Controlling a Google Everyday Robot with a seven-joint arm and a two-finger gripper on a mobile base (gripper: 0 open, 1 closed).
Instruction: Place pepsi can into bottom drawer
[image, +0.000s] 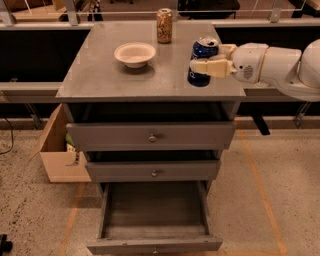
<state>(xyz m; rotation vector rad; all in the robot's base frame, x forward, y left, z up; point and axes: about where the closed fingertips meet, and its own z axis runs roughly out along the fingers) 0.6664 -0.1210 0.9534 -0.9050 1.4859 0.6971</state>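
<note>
The pepsi can (201, 64), dark blue with a silver top, is above the right side of the grey cabinet top (100, 75) and leans a little. My gripper (212, 57) reaches in from the right, its cream fingers (210, 67) closed on either side of the can. The can's base is lifted clear of the surface. The bottom drawer (155, 245) is pulled fully out below, and its grey tray shows nothing inside.
A white bowl (135, 53) sits mid-top, and a tan-gold patterned can (164, 25) stands at the back edge. Two upper grey drawers (152, 136) are slightly out. A cardboard box (57, 150) stands on the floor to the left of the cabinet.
</note>
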